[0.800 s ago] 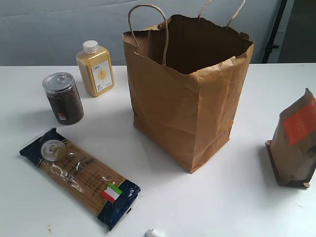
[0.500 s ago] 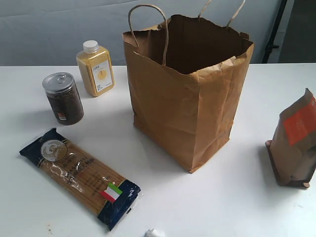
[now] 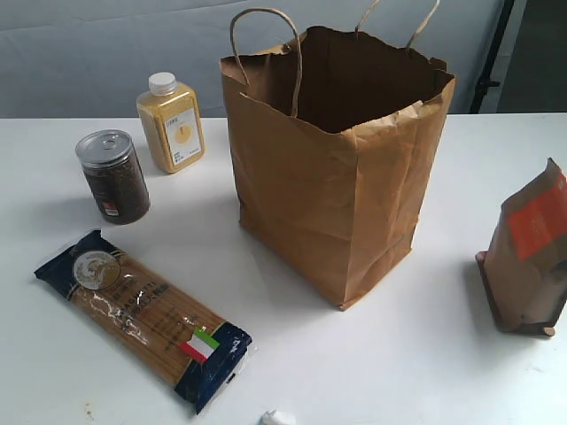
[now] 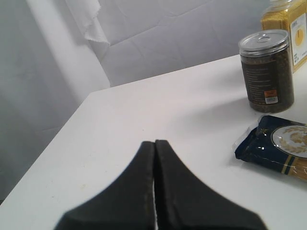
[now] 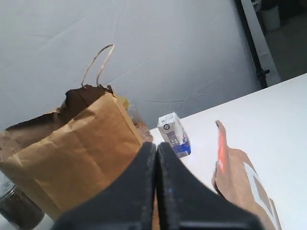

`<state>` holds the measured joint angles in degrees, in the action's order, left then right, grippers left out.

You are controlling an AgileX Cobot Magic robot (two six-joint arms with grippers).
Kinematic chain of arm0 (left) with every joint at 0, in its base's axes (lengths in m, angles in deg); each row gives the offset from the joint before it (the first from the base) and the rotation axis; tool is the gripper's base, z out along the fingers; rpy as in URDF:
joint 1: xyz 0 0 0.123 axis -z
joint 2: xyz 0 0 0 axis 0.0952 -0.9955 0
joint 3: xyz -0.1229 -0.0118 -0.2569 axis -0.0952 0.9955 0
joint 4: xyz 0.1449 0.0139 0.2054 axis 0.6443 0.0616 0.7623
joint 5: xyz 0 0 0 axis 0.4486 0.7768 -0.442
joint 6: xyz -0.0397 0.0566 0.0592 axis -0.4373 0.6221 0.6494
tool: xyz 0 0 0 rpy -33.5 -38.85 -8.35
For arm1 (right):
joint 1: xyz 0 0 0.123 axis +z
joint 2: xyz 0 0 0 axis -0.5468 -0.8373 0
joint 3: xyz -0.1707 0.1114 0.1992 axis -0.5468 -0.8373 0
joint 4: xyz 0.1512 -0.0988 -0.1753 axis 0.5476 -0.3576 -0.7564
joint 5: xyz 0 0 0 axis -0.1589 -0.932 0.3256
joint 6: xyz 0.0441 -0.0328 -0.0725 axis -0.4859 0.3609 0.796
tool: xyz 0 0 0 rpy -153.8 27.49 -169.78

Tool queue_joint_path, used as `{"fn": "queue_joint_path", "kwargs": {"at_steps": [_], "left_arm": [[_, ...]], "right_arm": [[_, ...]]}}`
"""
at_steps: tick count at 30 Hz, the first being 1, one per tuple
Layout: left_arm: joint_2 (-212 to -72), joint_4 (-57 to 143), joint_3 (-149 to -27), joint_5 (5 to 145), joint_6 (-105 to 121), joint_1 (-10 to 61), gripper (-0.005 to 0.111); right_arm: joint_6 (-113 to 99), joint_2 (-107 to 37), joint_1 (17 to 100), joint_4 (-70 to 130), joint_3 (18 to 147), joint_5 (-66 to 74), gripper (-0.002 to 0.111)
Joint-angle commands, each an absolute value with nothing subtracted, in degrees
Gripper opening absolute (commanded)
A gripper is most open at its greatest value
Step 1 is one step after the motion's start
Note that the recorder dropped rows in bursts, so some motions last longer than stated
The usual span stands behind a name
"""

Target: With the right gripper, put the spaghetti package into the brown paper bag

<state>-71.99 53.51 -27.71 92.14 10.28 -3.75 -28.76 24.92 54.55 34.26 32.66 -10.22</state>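
The brown paper bag [image 3: 341, 168] stands upright near the middle of the white bench [image 3: 425, 354], mouth wide open, its two twisted loop handles rising from the rim. The inner walls that show are bare crinkled paper in shadow, and the bottom of the bag is hidden from every view.

The spaghetti package [image 3: 142, 314] lies flat on the bench, well apart from the bag, towards the left front in the exterior view. It lies at a slant. The navy end with the round gold emblem points towards the jar, and the end with the small flag label points towards the front edge. Tan strands fill the clear middle of the packet.

Behind it stands a clear jar [image 3: 113, 177] with a silvery pull-tab lid, full of something dark brown. Just beyond the jar is a square bottle [image 3: 171, 124] with a white cap, filled with a yellow content. Both are upright and shut. On the right side of the bench a smaller brown pouch [image 3: 532, 257] with an orange label stands sealed, apart from the bag. A small white carton [image 5: 174, 134] with blue print shows in the right wrist view, beyond the bag and the pouch.

The left pincer [image 4: 154, 142] has its two black fingers pressed together with nothing between them, above bare bench, with the navy end of the packet and the jar near it. The right pincer [image 5: 157, 143] is likewise pressed together and empty. It is raised above the bench, looking out over the bag and the pouch, and touches neither.
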Motion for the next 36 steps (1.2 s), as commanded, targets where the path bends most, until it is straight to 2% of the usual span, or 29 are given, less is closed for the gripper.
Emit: {"fn": "queue_joint_path", "kwargs": {"at_steps": [1,4,5,6,7,8,9,12,15,16,19,20,27,36], "left_arm": [[-72.12,53.25,-27.45,91.74,10.08,-3.64,0.0],[-72.12,53.25,-27.45,91.74,10.08,-3.64,0.0],[-72.12,53.25,-27.45,91.74,10.08,-3.64,0.0],[-72.12,53.25,-27.45,91.74,10.08,-3.64,0.0],[-72.12,53.25,-27.45,91.74,10.08,-3.64,0.0],[-72.12,53.25,-27.45,91.74,10.08,-3.64,0.0],[-72.12,53.25,-27.45,91.74,10.08,-3.64,0.0],[-72.12,53.25,-27.45,91.74,10.08,-3.64,0.0],[-72.12,53.25,-27.45,91.74,10.08,-3.64,0.0],[-72.12,53.25,-27.45,91.74,10.08,-3.64,0.0],[-72.12,53.25,-27.45,91.74,10.08,-3.64,0.0],[-72.12,53.25,-27.45,91.74,10.08,-3.64,0.0],[-72.12,53.25,-27.45,91.74,10.08,-3.64,0.0],[-72.12,53.25,-27.45,91.74,10.08,-3.64,0.0]], "right_arm": [[-22.65,12.14,60.83,32.83,44.72,-18.97,0.0],[-17.85,3.06,69.57,32.13,50.97,-26.36,0.0],[-18.99,-3.12,77.17,29.86,53.56,-28.98,0.0],[-21.34,-5.4,80.48,28.96,54.14,-28.92,0.0],[-29.68,-11.21,90.06,26.05,54.89,-27.11,0.0],[-32.35,-14.5,93.49,25.19,55.36,-26.14,0.0],[-33.56,-21.63,100.62,24.29,57.5,-24.04,0.0],[-35.01,-38.07,107.57,24.97,65.86,-23.41,0.001],[-35.01,-48.48,109.24,25.17,73.5,-25.41,0.015],[-35.01,-53.91,109.24,25.17,77.68,-27.16,0.027],[-34.59,-66.51,110.34,24.37,92.5,-34.25,0.075],[-32.9,-70.09,110.43,24.25,97.37,-36.63,0.083],[-25.66,-86.93,110.32,21.89,119.46,-47.9,0.085],[-19.49,-100.37,108.52,20.86,134.72,-53.9,0.085]]}}
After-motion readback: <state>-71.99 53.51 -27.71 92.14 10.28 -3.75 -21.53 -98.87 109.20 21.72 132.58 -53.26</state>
